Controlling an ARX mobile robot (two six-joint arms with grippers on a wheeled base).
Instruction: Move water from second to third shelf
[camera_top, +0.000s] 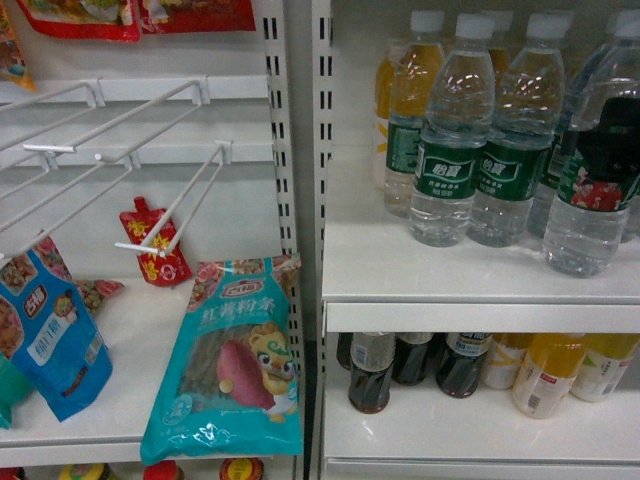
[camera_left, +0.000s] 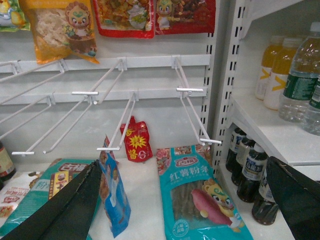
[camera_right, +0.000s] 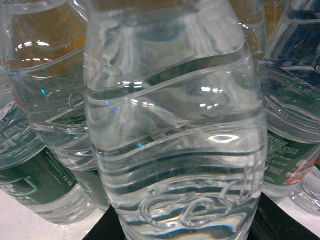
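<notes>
1. Head: right claw (camera_top: 615, 150) sits at the upper body of the front-right water (camera_top: 588, 225), which stands upright on the upper shelf (camera_top: 370, 260) near the front edge. More water bottles (camera_top: 450, 170) stand just left of the claw and behind it. Front-row pick is probably so nothing blocks the pull-out. Under the claw is the lower shelf (camera_top: 420, 430) with cola bottles (camera_top: 372, 375) and yellow drinks (camera_top: 545, 375); likely the drop spot
2. Left wrist: left claw (camera_left: 182, 165) is spread wide and empty, above a teal packet (camera_left: 197, 200), with the water off to its right. My guess is it's parked clear
3. Right wrist: water fills the frame, sitting between the right claw's fingers (camera_right: 105, 230). Can't tell if it's clamped or just straddled. It's taken at the ribbed body, presumably for stiffness and less slip
</notes>
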